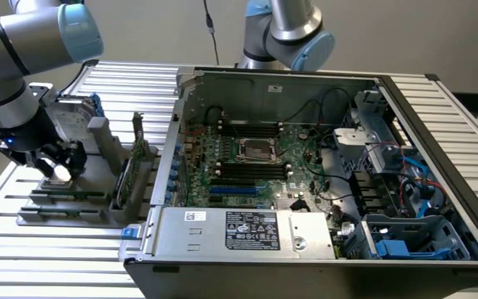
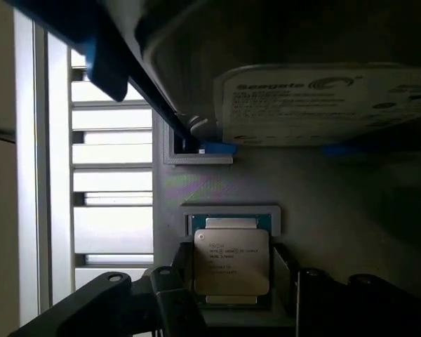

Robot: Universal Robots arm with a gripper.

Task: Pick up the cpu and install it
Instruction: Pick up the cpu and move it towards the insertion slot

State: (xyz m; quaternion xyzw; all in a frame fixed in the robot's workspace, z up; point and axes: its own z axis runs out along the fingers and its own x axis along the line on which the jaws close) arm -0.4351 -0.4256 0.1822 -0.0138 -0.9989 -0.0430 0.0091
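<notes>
Okay, I'm down low at the exterior view's left, my gripper point(image 1: 59, 169) hanging just over the grey parts holder point(image 1: 73, 215) that sits on the slatted metal table point(image 1: 48, 261). My wrist camera looks straight at the cpu point(image 2: 231, 261): silver top, dark print, green edge, lying flat in its square recess in that holder. My fingers point(image 2: 174, 298) are spread, one on each side of it and against its edges. I'm still clamped on it, and the chip is seated in the recess, not lifted.

Just past the cpu on the same holder stands the hard drive point(image 2: 323, 105), white label facing me, with blue brackets point(image 2: 214, 149) at its lower edge. Through the gaps beside the holder I catch the pale table slats point(image 2: 112, 182), bright with light.

Across the table, the computer case point(image 1: 438, 143) lies on its side with the panel off, taking up the middle and the exterior view's right. Inside it, the green board shows its bare square socket point(image 1: 256, 148) between rows of dark slots, well apart from me. A grey box with a black label point(image 1: 248, 230) sits along the near edge of the case, and blue plastic bays point(image 1: 413, 240) fill the near corner at the exterior view's right. A second arm point(image 1: 285, 31) rises behind the case, against a plain pale wall point(image 1: 156, 31).
</notes>
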